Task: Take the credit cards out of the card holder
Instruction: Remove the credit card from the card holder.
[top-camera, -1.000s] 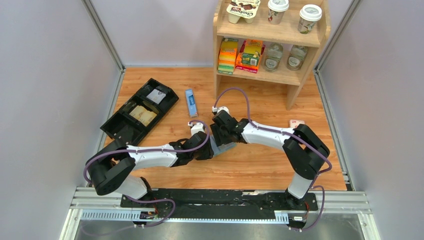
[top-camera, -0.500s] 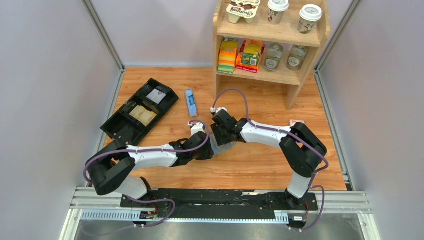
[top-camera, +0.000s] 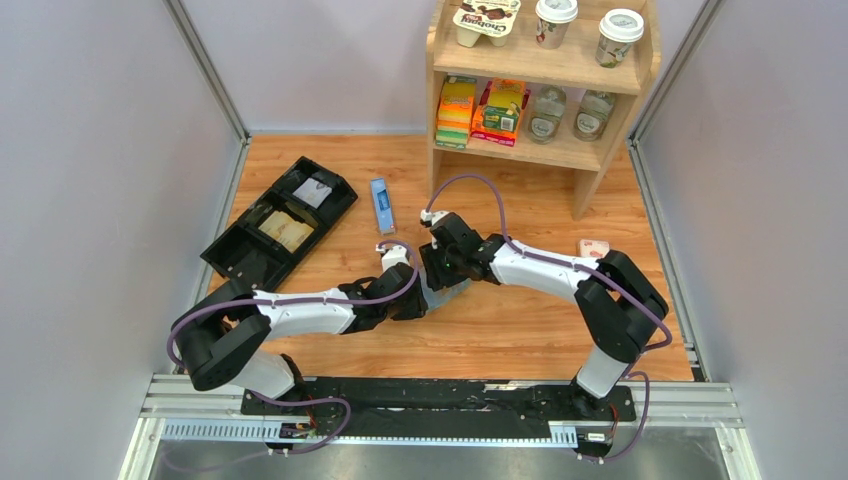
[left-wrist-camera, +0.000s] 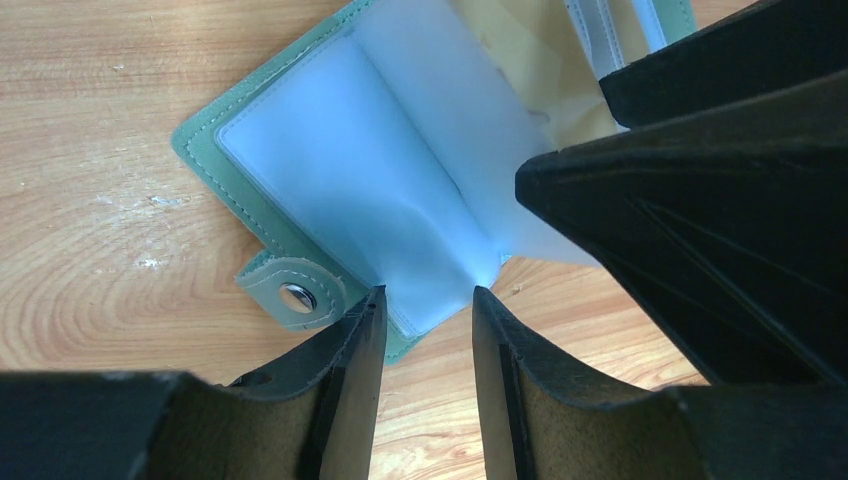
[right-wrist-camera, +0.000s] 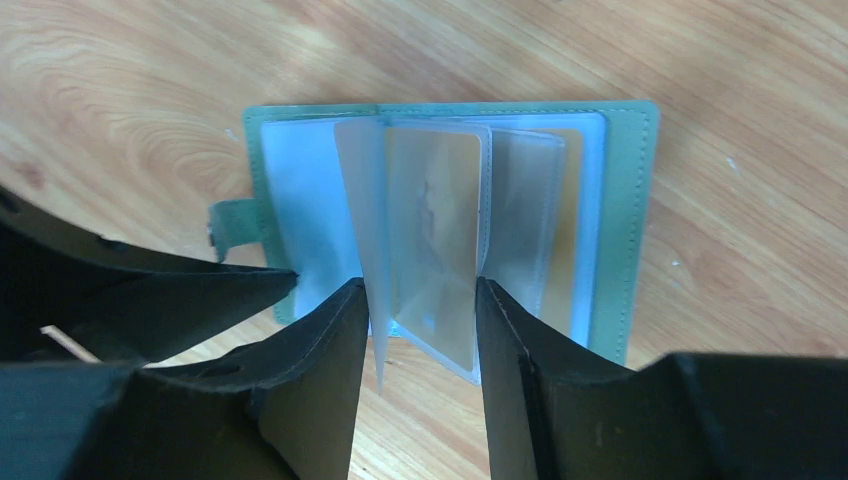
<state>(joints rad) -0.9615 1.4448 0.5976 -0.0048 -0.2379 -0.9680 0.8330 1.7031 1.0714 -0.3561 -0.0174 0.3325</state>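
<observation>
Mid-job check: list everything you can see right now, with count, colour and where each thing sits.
card holder: 1, sage green, open at table centre
credit cards: at least 2, tan, inside its clear pockets
black tray: 1, black, far left; tan item and grey item inside
blue box: 1, blue, right of the tray
wooden shelf: 1, pale wood, far right; yoghurt pack and 2 lidded cups on top, boxes and 2 jars below
pink object: 1, pink, table's right side
table: 1, wood-grain
left end effector: 1, black, astride the holder's edge
right end effector: 1, black, fingers against both sides of a pocket page
</observation>
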